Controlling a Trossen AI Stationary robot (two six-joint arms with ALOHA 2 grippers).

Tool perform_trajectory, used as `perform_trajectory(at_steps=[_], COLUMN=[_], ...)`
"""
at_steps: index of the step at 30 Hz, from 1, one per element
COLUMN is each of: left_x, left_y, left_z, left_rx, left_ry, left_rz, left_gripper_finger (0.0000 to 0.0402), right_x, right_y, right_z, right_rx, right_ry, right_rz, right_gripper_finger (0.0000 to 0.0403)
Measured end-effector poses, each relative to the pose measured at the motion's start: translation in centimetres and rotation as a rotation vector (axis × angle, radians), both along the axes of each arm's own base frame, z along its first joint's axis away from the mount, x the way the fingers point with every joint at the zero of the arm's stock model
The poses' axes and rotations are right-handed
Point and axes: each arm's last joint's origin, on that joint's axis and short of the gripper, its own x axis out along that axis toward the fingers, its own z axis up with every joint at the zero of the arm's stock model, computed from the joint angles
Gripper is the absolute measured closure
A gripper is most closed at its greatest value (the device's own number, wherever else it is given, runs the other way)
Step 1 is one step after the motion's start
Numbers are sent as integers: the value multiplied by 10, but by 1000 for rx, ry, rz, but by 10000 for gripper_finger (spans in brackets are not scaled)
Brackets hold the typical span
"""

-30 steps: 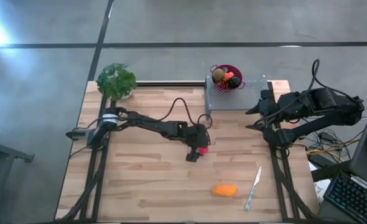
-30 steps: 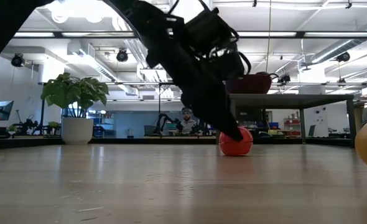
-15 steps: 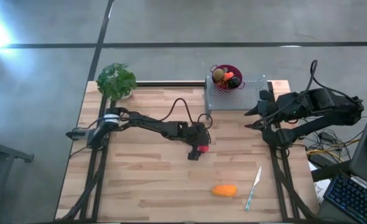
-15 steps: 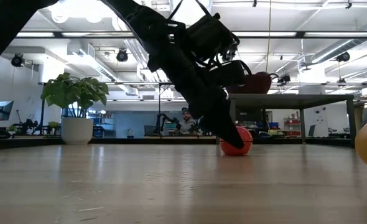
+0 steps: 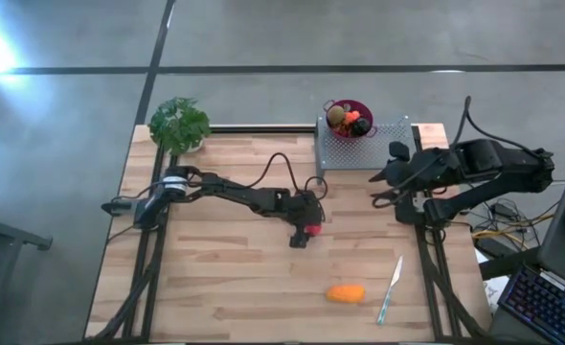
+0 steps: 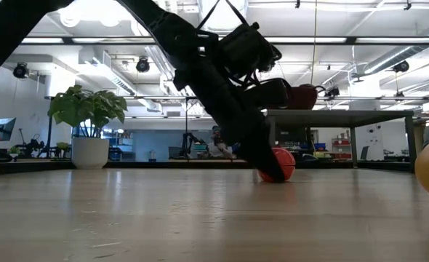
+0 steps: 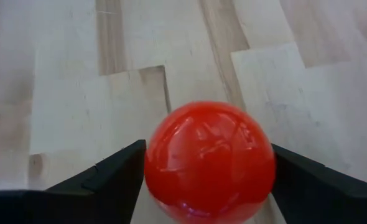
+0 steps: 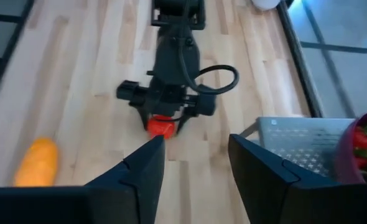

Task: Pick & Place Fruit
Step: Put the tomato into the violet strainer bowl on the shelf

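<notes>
Left pincer (image 7: pixel 205 180) low, fingers flanking red ball (image 7: pixel 209 162).

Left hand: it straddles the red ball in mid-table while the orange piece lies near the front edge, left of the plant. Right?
Not quite. The high view shows the orange piece lying left of the knife, not the plant. The left hand does straddle the red ball.
</notes>
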Motion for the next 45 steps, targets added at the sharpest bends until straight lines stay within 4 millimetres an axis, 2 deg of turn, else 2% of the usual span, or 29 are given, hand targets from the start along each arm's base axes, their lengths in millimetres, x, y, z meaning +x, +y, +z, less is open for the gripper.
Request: perform_trajectory(at_steps=[6, 13, 18, 28, 35, 41, 45], left_x=[1, 1, 2, 11, 17, 18, 15], left_y=[-2, 0, 4, 20, 24, 24, 23], left_z=[3, 6, 12, 49, 72, 88, 94], left_rx=[-104, -221, -363, -705, -856, -960, -996], left_ry=[-3, 4, -5, -188, -333, -412, -387], left_rz=[-11, 5, -27, -128, -145, -154, -218], left_gripper_finger=[140, 137, 129, 133, 132, 132, 131], right_x=[1, -1, -1, 0, 18, 35, 45], right_y=[-2, 11, 30, 82, 104, 120, 129], right_z=[0, -5, -23, -67, -89, -95, -98], right_rx=[-97, -116, -149, -332, -376, -417, -441], right_ry=[-8, -9, 16, -45, -79, -41, -22], right_rz=[-69, -47, -29, -94, -213, -193, -177], right_gripper_finger=[233, 209, 200, 177, 120, 55, 35])
